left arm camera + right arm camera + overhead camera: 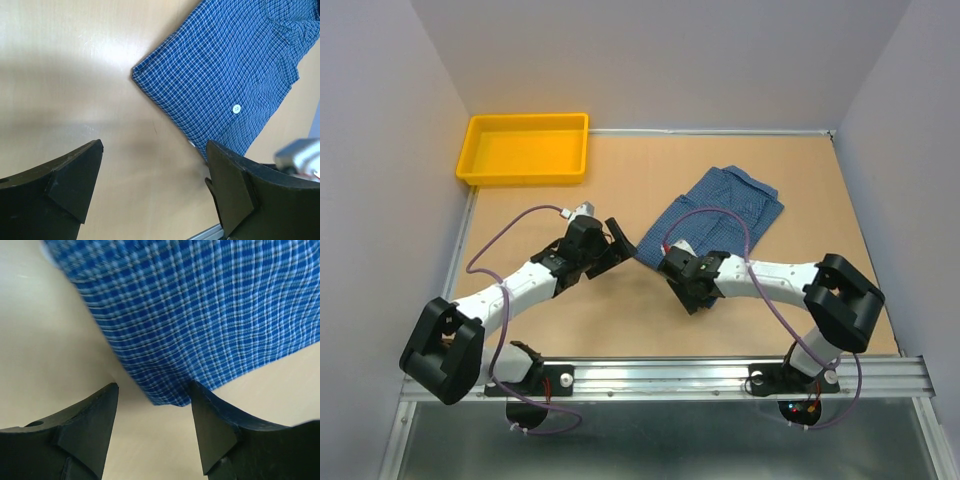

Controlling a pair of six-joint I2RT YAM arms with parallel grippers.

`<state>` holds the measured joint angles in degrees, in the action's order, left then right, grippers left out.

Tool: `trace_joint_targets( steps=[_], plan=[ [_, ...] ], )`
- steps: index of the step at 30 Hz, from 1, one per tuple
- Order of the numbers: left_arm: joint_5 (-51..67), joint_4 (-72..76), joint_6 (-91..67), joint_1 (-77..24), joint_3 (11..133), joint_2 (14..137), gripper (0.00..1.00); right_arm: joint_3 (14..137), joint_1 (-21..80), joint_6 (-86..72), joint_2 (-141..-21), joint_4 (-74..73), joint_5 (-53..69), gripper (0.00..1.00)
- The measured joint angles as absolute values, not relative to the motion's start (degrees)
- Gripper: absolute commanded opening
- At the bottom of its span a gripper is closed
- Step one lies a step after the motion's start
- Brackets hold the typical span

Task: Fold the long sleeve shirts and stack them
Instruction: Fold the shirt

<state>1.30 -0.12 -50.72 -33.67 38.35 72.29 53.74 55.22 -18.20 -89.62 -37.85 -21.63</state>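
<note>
The blue small-check long sleeve shirt (720,212) lies folded flat on the tan table, right of centre. My left gripper (616,248) is open and empty just left of the shirt's near-left corner. In the left wrist view (155,150) bare table shows between its fingers, with the shirt (225,65) and a pale button (236,108) beyond. My right gripper (675,280) is open at the shirt's near edge. In the right wrist view (154,390) a corner of the shirt (200,305) reaches down between the fingertips, not gripped.
A yellow tray (525,180) stands at the back left corner. Grey walls close in the left, back and right sides. A metal rail (670,375) runs along the near edge.
</note>
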Motion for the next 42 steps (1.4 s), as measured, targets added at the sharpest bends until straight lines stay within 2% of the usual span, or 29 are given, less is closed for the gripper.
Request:
trace_joint_targets(
  steps=[3, 5, 6, 7, 10, 11, 17, 25, 34, 38, 42],
  plan=[
    [1.26, -0.21, -51.18, -33.65, 37.54, 71.11, 0.96, 54.0, 55.31, -18.92, -92.73, -39.44, -24.51, 0.6],
    [1.26, -0.23, -51.4, -33.65, 37.19, 70.89, 0.96, 54.65, 55.92, -19.09, -93.43, -40.12, -26.41, 0.49],
    [1.28, -0.38, -51.59, -33.65, 37.01, 70.85, 0.96, 54.72, 56.1, -19.29, -93.86, -40.16, -27.27, 0.42],
    [1.3, -0.49, -51.68, -33.65, 36.95, 70.85, 0.95, 54.98, 56.38, -19.14, -94.43, -40.45, -28.27, 0.27],
    [1.37, -0.4, -52.21, -33.65, 36.93, 70.85, 0.93, 55.37, 57.06, -19.27, -95.64, -40.73, -29.39, 0.05],
    [1.5, -0.36, -52.49, -33.65, 36.91, 70.85, 0.93, 55.42, 57.32, -19.03, -95.77, -40.71, -29.39, 0.02],
    [3.27, 1.76, -55.64, -33.65, 36.23, 71.42, 0.92, 55.46, 58.63, -18.87, -93.89, -38.68, -24.77, 0.01],
    [8.1, 8.4, -60.05, -34.44, 36.14, 78.96, 0.93, 55.42, 58.7, -22.65, -84.09, -30.63, -17.72, 0.01],
    [11.38, 19.55, -65.43, -34.92, 34.63, 84.14, 0.93, 52.6, 58.7, -25.1, -83.35, -26.3, -15.42, 0.01],
    [10.81, 23.22, -66.98, -34.92, 34.22, 85.86, 0.79, 51.31, 58.7, -25.8, -83.2, -25.67, -14.52, 0.01],
    [10.5, 25.36, -67.4, -34.92, 34.22, 89.89, 0.78, 50.89, 58.7, -26.09, -82.39, -25.02, -14.06, 0.01]
  ],
)
